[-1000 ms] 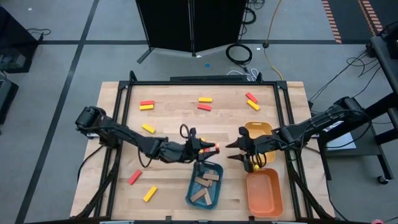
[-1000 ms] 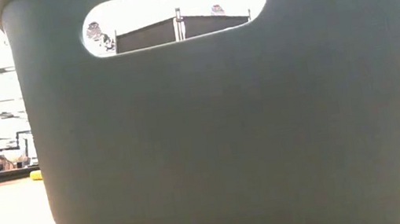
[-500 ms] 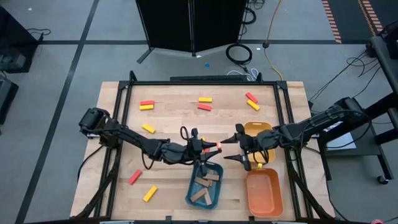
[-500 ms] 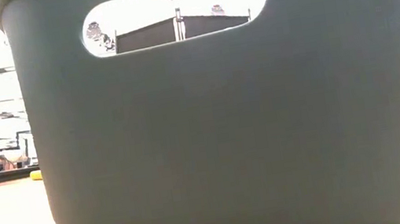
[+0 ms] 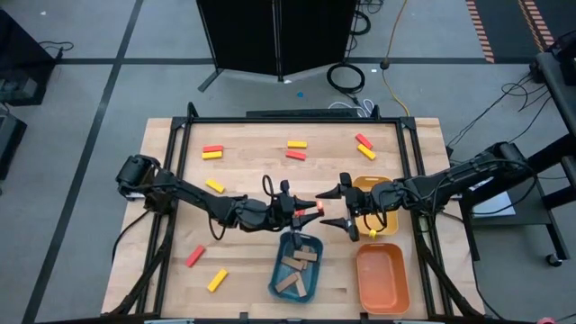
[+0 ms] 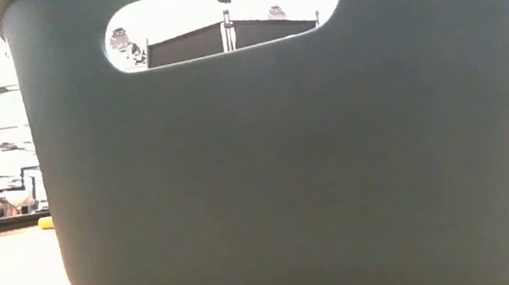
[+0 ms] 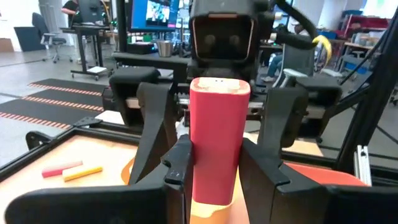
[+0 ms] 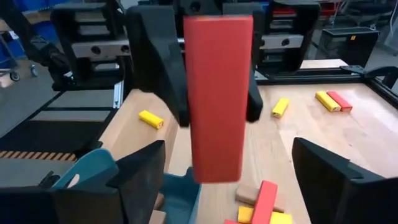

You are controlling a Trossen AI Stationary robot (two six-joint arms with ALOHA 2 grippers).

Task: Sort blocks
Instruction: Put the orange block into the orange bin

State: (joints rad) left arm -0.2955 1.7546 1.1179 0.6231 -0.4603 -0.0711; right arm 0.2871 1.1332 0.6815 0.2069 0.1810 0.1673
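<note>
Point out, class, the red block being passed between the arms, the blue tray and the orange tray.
Red rectangular wooden block (image 5: 315, 210): high view, its visible end between the pincers.
Blue rounded plastic tray (image 5: 275, 283): high view, left rim.
Orange rounded plastic tray (image 5: 382, 280): high view, bare floor.

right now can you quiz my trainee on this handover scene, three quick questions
1. True or false: the left gripper is shut on a red block.
2. How do the right gripper's fingers stand? A) shut on the block B) open, on either side of it C) inside the orange tray
3. Fill in: the tan blocks lie in the ____ tray.

Key
1. True; the block stands between its fingers in the left wrist view.
2. B.
3. Blue; the orange tray beside it looks empty.
</note>
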